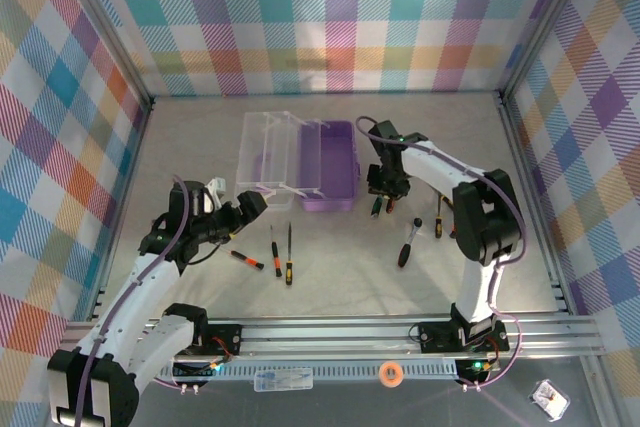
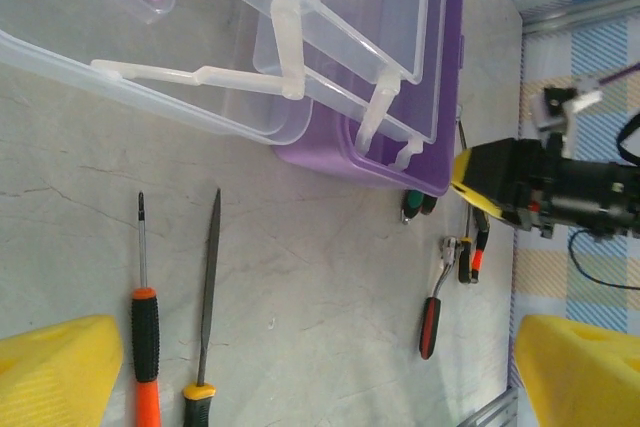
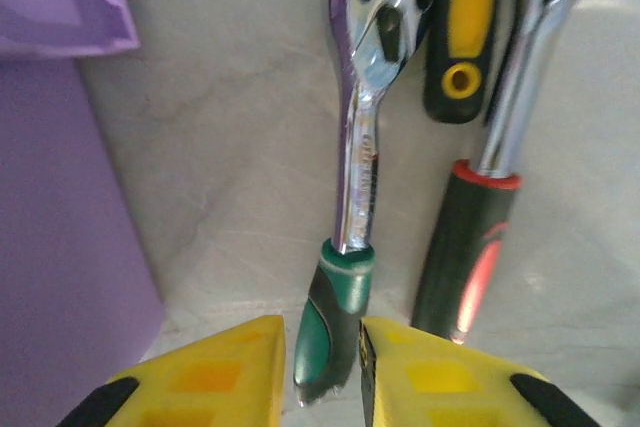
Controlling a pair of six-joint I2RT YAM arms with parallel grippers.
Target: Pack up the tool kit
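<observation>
Presently, the right jaws stand low over the table (image 1: 340, 282) at 4 o'clock of the lilac case (image 1: 338, 162), straddling the butt of the green-handled ratchet (image 3: 335, 317). In the right wrist view the handle lies between the two yellow pads (image 3: 210, 377), and the shaft runs towards 12 o'clock to the chrome head. The pad at 3 o'clock sits against the handle. A pale sliver of table separates the other pad from it, so I cannot tell whether the jaws pinch the handle or merely flank it. Just beside the ratchet at 3 o'clock lies a black-and-red-handled tool (image 3: 465, 257), and at 1 o'clock a black-and-yellow handle (image 3: 460, 37). Markings on the ratchet head are too blurred to read.

The case sits near mid-table, its clear lid (image 1: 268, 152) swung open towards 9 o'clock. The left jaws are spread wide at 8 o'clock of the case, yellow fingertips (image 2: 55, 367) well apart and holding nothing. On the table between them lie an orange-and-black screwdriver (image 2: 145, 332) and a flat-bladed tool (image 2: 208, 297), both apart from the case.
</observation>
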